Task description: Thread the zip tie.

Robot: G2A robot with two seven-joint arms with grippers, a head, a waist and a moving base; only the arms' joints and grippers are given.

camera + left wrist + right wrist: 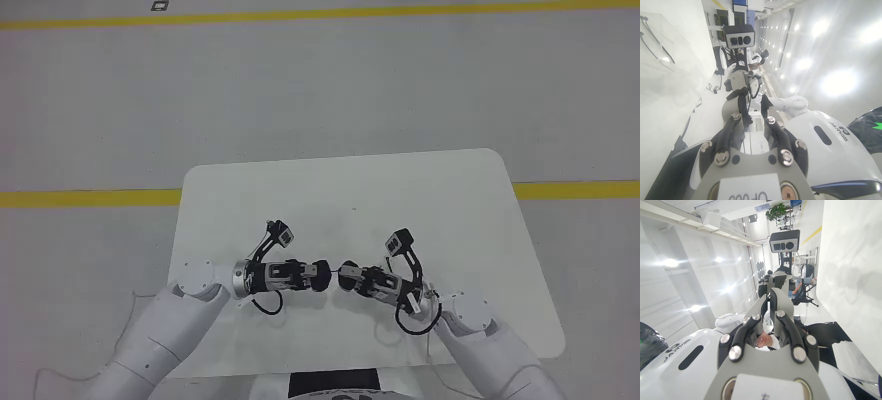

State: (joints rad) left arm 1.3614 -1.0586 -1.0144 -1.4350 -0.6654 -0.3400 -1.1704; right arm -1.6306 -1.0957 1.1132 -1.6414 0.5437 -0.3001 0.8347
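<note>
Grippers face each other tip to tip above the white table (pixel 450 200), over its near half and roughly midway between its two short sides. From above, the left gripper (pixel 320 275) comes in from the table's left side and the right gripper (pixel 348 275) from its right. Their tips sit just apart (a sliver of tabletop shows between them).

In the left wrist view the left jaws stand open, with a clear gap between the black-wrapped fingertips (pixel 764 103). The other arm's wrist camera (pixel 739 37) shows beyond them, above the table.

In the right wrist view the right jaws are drawn nearly together, leaving only a narrow slit beside a ribbed pad (pixel 773 302). Whether anything is pinched in that slit I cannot tell.

As for the zip tie, it shows from above as a thin strand across the small gap between the two gripper tips, over the table's near half.

On the floor, a yellow floor stripe (pixel 90 198) runs up to the table's left side near its far corner and continues past the right side.
</note>
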